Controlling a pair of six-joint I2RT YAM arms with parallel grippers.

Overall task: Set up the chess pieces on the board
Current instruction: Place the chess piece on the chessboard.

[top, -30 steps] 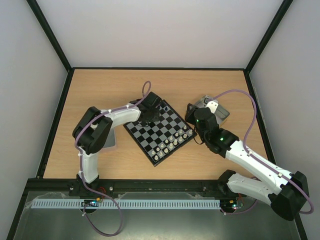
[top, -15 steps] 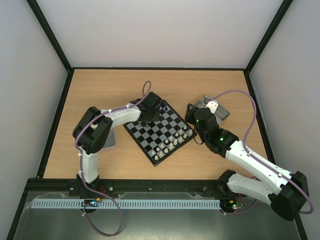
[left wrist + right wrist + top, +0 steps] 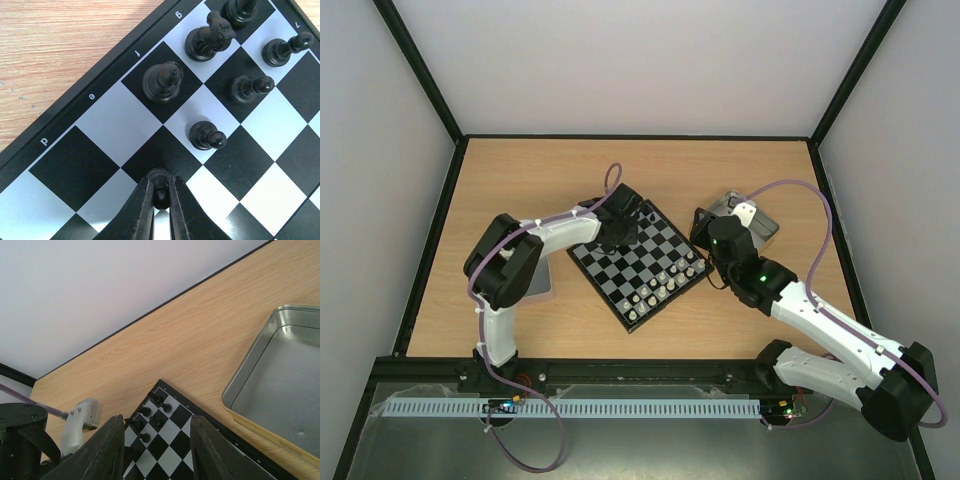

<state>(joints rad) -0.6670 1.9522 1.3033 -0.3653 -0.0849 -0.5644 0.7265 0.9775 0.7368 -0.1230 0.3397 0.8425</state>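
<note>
**Pinching a black piece at the board's far-left corner**

From above: finds the board [image 3: 642,265] lying cornerwise on the wooden table [image 3: 520,180], with white pieces [image 3: 660,285] ranged along its near-right edge. Puts the left gripper [image 3: 620,235] over the far-left corner, fingertips hidden beneath the wrist. Puts the right gripper [image 3: 703,225] just beside the board's right corner, ahead of a metal tin [image 3: 765,228]. Shows a 2nd tin [image 3: 538,278] partly under the left arm.

From the left wrist: catches both fingers [image 3: 142,212] drawn nearly together, clamped on a small black piece [image 3: 160,190] upright at the near corner of a dark square. Counts 6 other black pieces [image 3: 162,82] standing on squares beyond, well apart from the fingers.

From the right wrist: sees both fingers [image 3: 112,450] held apart with nothing gripped, only the board's corner and a few black pieces showing in the gap. Leaves the metal tin off to the right, resting on the table.
</note>
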